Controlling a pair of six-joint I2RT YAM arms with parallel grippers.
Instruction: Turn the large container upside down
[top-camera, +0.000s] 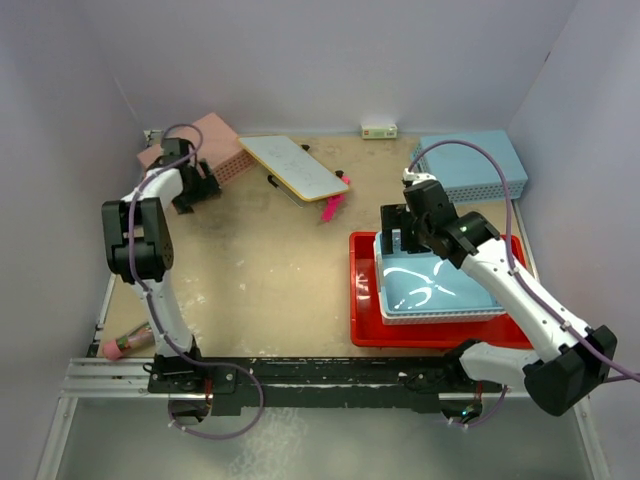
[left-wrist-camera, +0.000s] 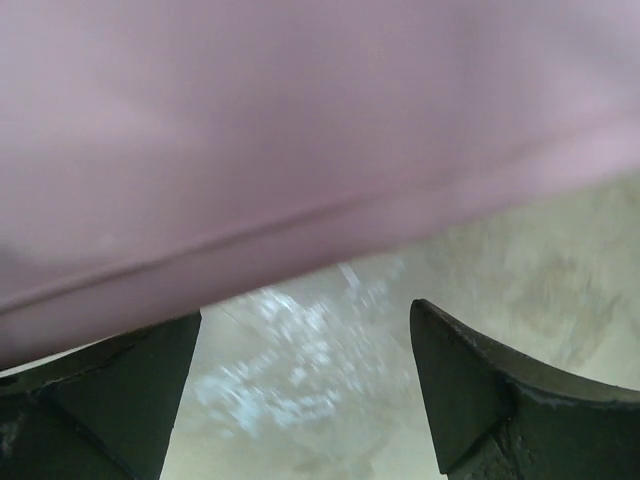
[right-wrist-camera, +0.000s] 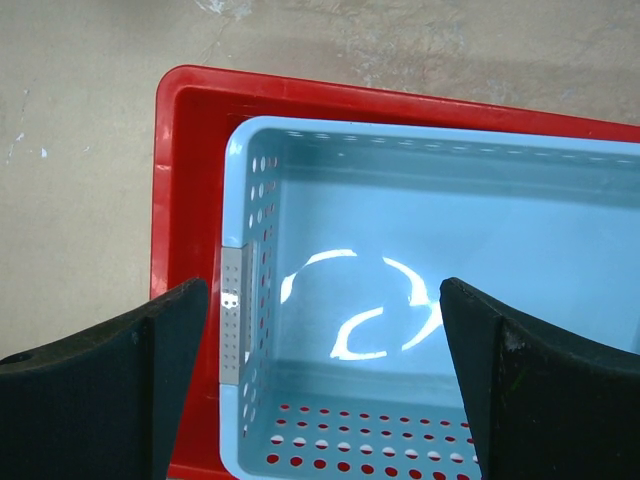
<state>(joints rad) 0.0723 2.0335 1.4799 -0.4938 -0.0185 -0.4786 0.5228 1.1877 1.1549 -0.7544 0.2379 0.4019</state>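
The right hand (right-wrist-camera: 322, 288) is hanging wide open, holding nothing, above the light-blue basket (top-camera: 420, 285), which is sitting inside the large container (top-camera: 363, 290), open side up, on the right of the desk (top-camera: 260, 270). The left hand (top-camera: 195, 185) is gaping empty beside the pink basket (top-camera: 215, 140).

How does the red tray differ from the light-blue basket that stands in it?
The red tray is wider and shallower; the light-blue basket is narrower and deeper. The tray's walls look solid; the basket's walls are perforated. Both are rectangular plastic, open side up.
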